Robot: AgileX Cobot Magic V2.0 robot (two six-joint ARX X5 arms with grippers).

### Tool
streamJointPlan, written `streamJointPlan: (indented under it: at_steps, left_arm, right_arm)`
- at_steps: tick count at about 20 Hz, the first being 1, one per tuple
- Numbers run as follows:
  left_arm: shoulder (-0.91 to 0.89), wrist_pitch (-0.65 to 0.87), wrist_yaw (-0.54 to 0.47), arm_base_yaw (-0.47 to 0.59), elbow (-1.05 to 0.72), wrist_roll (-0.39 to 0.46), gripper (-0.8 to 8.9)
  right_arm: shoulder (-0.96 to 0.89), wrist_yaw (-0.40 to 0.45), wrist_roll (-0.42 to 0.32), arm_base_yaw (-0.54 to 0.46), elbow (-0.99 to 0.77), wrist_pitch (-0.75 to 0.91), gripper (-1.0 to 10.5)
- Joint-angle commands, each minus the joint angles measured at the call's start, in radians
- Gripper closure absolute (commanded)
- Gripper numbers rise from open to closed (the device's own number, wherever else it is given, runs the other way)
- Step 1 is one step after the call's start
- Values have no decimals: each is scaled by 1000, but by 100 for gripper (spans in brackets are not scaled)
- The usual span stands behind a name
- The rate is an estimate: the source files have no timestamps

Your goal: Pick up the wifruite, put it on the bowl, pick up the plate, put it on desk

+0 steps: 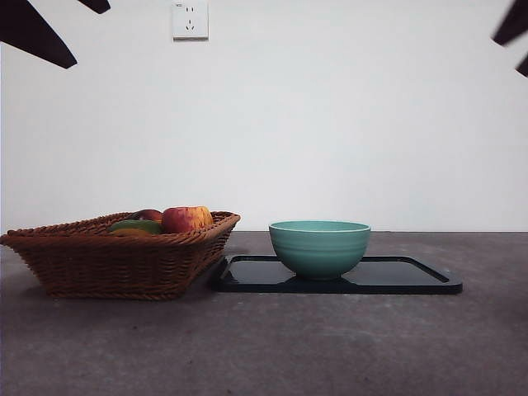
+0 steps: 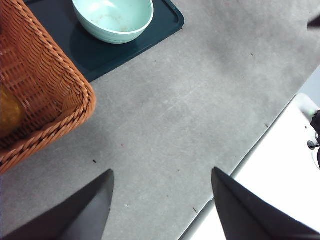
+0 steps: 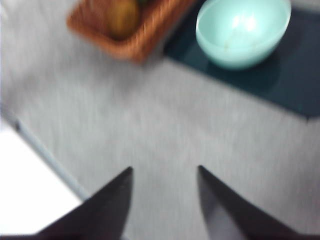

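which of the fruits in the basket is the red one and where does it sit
The red one is the apple, toward the basket's bowl-side end and standing highest above the rim. The green fruit beside it lies lower, and a darker fruit peeks out behind.

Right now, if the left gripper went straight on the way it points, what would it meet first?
Probably the bare desk. The left gripper, jaws open, points down at the grey surface, with nothing between. The wicker basket and the bowl on its dark tray lie off to one side.

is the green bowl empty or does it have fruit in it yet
Empty. Both wrist views show the bowl's bare pale inside; the fruit sits in the wicker basket.
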Motion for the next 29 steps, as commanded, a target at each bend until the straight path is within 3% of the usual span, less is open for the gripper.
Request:
streamJointPlan:
  at_steps: [1, 3, 7, 16, 29]
  left_arm:
    - [7, 10, 5, -5, 11, 19, 504]
    - [7, 9, 5, -5, 11, 19, 504]
    - [7, 8, 5, -5, 11, 19, 504]
    - [7, 8, 5, -5, 11, 19, 504]
    - [7, -1, 5, -5, 11, 20, 504]
  right_arm:
    - [31, 40, 108, 4, 17, 76, 631]
    - [95, 93, 123, -1, 53, 113, 616]
    - [308, 123, 116, -41, 189, 153, 616]
    - [839, 142, 26, -108, 525, 154, 617]
    - [1191, 142, 21, -106, 546, 346, 633]
